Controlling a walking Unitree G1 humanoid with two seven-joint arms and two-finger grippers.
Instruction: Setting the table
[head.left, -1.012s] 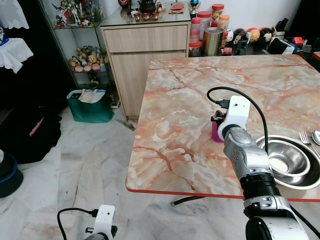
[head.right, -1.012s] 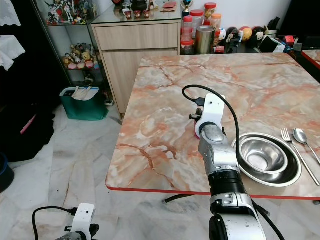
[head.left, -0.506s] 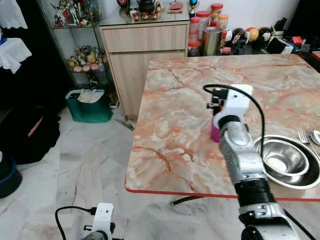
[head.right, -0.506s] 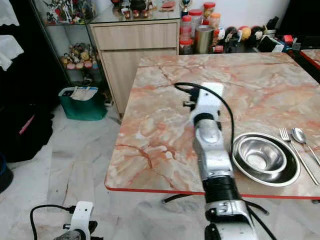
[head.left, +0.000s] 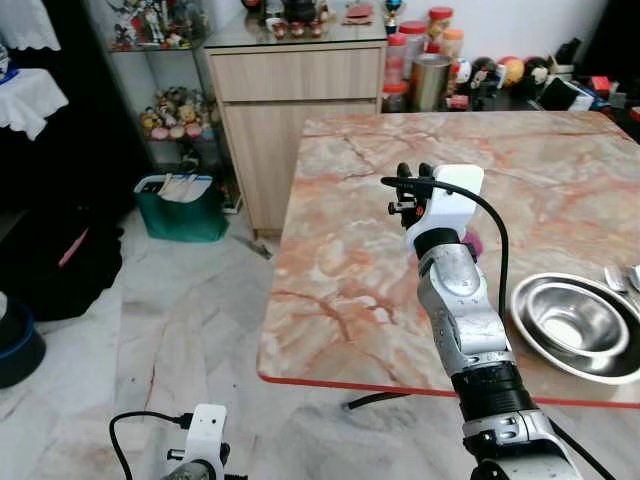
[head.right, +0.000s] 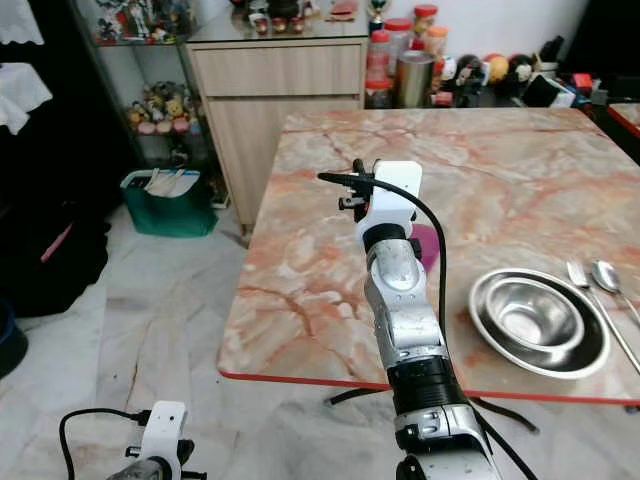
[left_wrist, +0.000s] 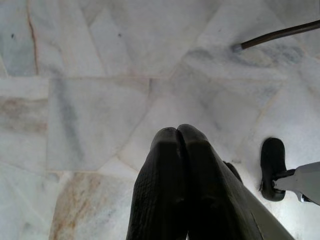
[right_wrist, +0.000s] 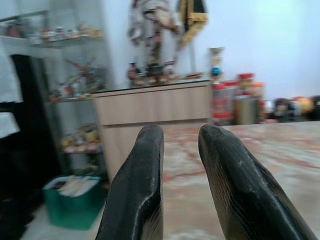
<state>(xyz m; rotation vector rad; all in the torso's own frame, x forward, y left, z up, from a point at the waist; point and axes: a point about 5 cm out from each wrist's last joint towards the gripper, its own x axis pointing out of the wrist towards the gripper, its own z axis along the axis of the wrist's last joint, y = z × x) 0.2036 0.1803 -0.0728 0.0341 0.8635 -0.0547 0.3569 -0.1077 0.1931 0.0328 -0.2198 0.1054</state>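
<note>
A pink cup (head.right: 426, 246) stands on the marble table (head.left: 340, 270), partly hidden behind my right forearm. To its right lies a steel bowl (head.right: 537, 322) inside a larger steel dish, with a fork (head.right: 577, 276) and a spoon (head.right: 605, 276) beside them. My right gripper (head.left: 412, 172) hangs raised above the table, up and left of the cup, pointing toward the cabinet. Its fingers (right_wrist: 145, 170) are slightly apart with nothing between them. My left gripper (left_wrist: 177, 131) hangs low over the floor, fingers pressed together.
A wooden cabinet (head.left: 295, 90) stands behind the table's far left corner, with jars and a metal tin (head.left: 430, 80) beside it. A glass shelf of figurines (head.left: 175, 115) and a green bag (head.left: 182, 210) lie at left. Marble floor (head.left: 170, 330) spreads left of the table.
My right gripper has lifted up and away from the pink cup, which stays standing on the table. The head camera has shifted slightly.
</note>
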